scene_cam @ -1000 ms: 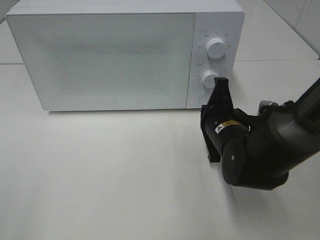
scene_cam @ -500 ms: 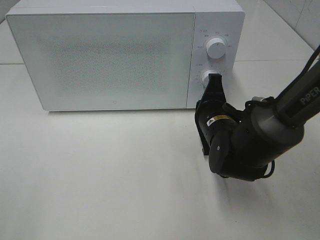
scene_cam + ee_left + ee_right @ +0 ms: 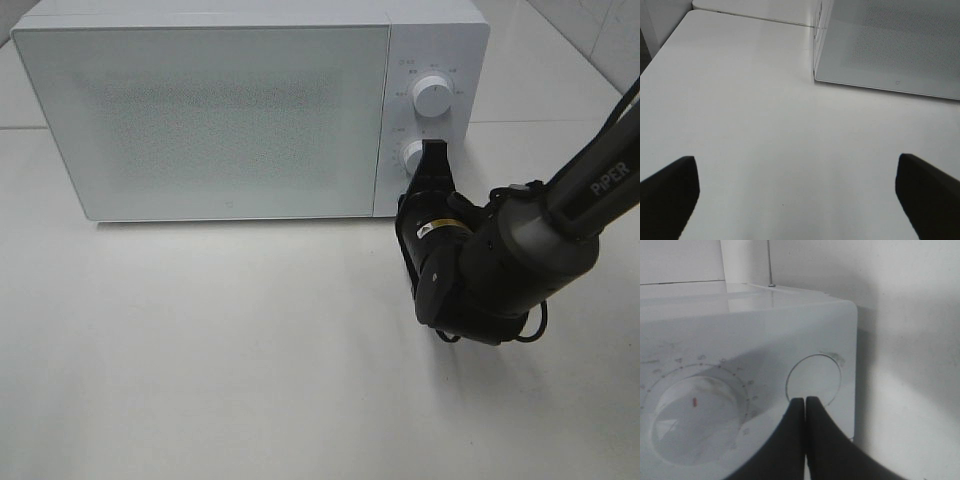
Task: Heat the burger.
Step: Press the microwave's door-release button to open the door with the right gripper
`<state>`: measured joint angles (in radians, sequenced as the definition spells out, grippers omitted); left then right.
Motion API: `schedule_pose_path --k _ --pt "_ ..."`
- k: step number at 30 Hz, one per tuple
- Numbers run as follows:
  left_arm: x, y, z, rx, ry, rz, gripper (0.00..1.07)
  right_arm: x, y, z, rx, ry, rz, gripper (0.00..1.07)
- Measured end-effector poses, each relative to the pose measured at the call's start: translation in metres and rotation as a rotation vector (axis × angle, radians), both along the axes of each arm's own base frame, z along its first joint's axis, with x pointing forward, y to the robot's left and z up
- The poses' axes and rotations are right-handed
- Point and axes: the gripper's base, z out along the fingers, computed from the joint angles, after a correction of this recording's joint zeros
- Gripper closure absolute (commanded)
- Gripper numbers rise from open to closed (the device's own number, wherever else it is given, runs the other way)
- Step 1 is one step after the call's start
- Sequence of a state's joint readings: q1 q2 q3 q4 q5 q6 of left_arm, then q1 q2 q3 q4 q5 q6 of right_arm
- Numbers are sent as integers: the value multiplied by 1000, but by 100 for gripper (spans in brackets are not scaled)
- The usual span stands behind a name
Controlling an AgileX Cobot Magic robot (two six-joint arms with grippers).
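Observation:
The burger is out of view; the white microwave (image 3: 220, 110) stands with its door closed. My right gripper (image 3: 434, 150) is shut, with nothing between its fingers, right in front of the control panel. In the right wrist view its tips (image 3: 804, 401) sit at the lower rim of the round button (image 3: 814, 377), beside the lower dial (image 3: 692, 420). My left gripper (image 3: 795, 162) is open and empty above bare table, well short of the microwave's front corner (image 3: 816, 75). The left arm does not show in the exterior high view.
The panel carries an upper dial (image 3: 432, 95) and a lower dial (image 3: 412, 155). The white table (image 3: 200, 350) stretches in front of the microwave. The right arm's bulky black body (image 3: 500, 265) hangs over the table to the right of the door.
The right arm has moved in toward the microwave's control panel, bringing its shut tips up to the panel. The left gripper stays open.

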<state>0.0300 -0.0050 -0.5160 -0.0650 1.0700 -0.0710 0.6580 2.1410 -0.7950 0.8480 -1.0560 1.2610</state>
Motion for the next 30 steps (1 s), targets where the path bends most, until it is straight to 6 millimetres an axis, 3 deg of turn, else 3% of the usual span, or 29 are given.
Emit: schedule_pose_path --k 30 --pt "0 0 0 0 0 0 7 21 -1 -5 -9 36 -3 107"
